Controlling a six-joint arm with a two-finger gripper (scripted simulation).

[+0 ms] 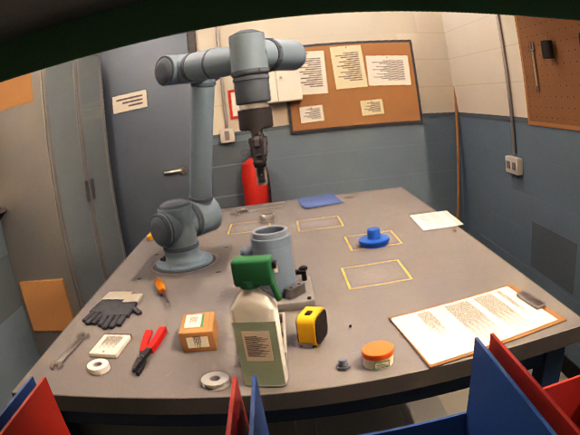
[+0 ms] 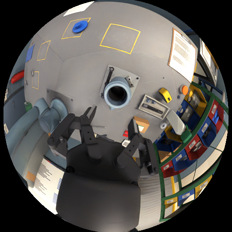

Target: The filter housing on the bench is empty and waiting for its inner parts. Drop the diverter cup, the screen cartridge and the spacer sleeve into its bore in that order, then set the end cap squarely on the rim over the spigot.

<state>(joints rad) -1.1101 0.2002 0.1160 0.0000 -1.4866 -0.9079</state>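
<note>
In the middle of the bench the grey filter housing point(image 1: 273, 256) point(image 2: 118, 94) stands upright, clamped on its metal base plate, with its bore open at the top and dark inside. My gripper point(image 1: 260, 176) point(image 2: 112, 119) hangs high above the housing, open and holding nothing. The blue end cap point(image 1: 374, 238) point(image 2: 79, 26) sits in a yellow-outlined square to the right of the housing. The other three yellow squares on the bench have no part in them. I see no diverter cup, screen cartridge or spacer sleeve on the bench surface.
A green-topped spray bottle point(image 1: 259, 322) stands right in front of the housing, with a yellow tape measure point(image 1: 311, 326) beside it. A clipboard point(image 1: 475, 321), cardboard box point(image 1: 198, 331), pliers point(image 1: 149, 349), gloves point(image 1: 112, 310) and an orange-lidded jar point(image 1: 377, 354) lie along the front. Red and blue bins line the near edge.
</note>
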